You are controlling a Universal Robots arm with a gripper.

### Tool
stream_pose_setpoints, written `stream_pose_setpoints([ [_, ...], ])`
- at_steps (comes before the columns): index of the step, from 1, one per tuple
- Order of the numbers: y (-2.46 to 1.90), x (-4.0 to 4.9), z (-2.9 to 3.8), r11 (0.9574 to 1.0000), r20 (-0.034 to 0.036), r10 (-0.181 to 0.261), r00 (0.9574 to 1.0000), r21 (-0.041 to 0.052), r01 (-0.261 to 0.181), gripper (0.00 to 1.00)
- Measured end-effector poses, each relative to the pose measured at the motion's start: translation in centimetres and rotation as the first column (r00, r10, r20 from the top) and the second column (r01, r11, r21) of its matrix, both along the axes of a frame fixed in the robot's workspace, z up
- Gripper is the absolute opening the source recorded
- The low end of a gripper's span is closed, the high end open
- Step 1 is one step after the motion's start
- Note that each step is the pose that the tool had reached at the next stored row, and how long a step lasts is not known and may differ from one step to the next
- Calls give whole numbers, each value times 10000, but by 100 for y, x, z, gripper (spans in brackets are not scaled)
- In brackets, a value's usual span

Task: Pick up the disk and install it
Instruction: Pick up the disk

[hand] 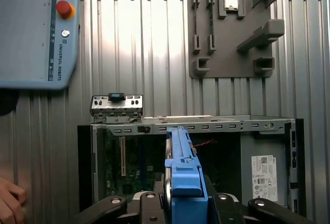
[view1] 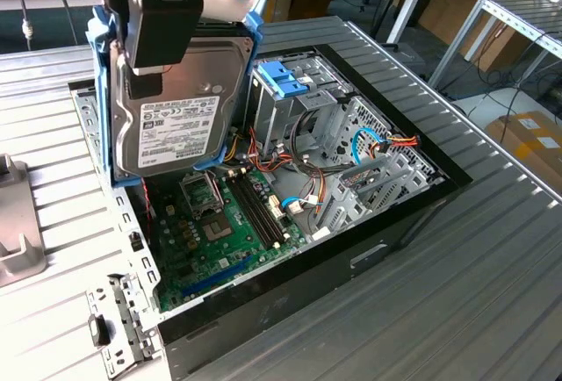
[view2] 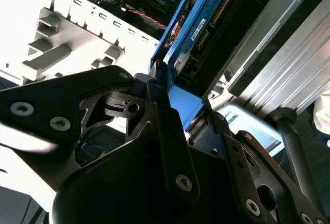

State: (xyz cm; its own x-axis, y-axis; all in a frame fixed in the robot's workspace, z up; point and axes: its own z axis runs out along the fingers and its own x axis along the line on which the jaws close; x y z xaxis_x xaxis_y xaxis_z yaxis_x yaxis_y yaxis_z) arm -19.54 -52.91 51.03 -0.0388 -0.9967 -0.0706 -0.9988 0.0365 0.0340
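Observation:
The disk [view1: 180,109], a silver-grey hard drive with a pale label and a blue bracket along its edges, hangs upright on edge over the open computer case [view1: 307,284]. It is above the motherboard, towards the exterior view's left. My gripper [view1: 158,61] is shut on the disk's upper edge from above. In both wrist views the black fingers [view2: 160,105] clamp the blue bracket, with the gripper [hand: 185,199] over the case's interior and the disk [hand: 179,152] seen edge-on below it. The disk [view2: 206,12] points down towards the case.
The drive cage with a light-blue latch [view1: 285,78] stands at the case's far side. A grey power-supply box [hand: 265,172] sits inside. A loose metal bracket [view1: 114,328] lies beside the case. A grey fixture plate [hand: 232,33], a teach pendant [hand: 36,28] and a hand [hand: 7,203] are nearby.

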Motion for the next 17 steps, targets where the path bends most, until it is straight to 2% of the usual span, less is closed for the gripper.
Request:
stream_pose_setpoints([
  [17, -31, 167, -52, 10000, 0, 52, 10000, -55, -52, 37],
])
